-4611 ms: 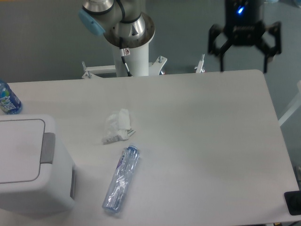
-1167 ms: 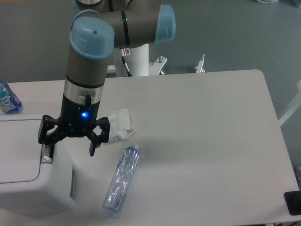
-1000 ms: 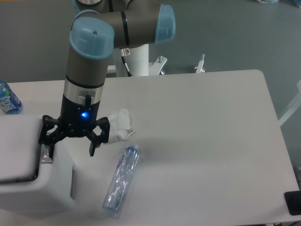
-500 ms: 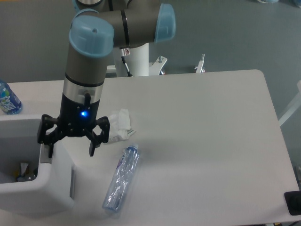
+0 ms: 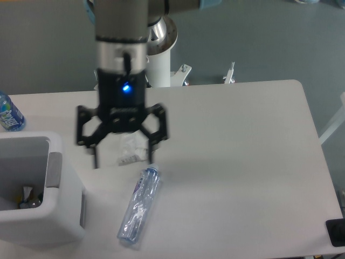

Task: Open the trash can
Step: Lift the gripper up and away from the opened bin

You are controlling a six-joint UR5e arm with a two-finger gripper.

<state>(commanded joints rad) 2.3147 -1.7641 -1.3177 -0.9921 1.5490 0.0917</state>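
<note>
Trash can (image 5: 40,208) | large white plastic bin, boxy with rounded corners | stands upright at the bench's (image 5: 242,162) front left corner, partly cut off by the frame's left edge | top open, lid panel not visible, dark interior exposed with small scraps at the bottom | grey rectangular button strip (image 5: 55,170) on right rim

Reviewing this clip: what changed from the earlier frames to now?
The trash can lid went from closed to open, showing litter inside. The gripper, open and empty, crossed from the far right to the can's grey button, then lifted away rightward. The clear bottle, crumpled tissue and blue-label bottle stayed put.
</note>
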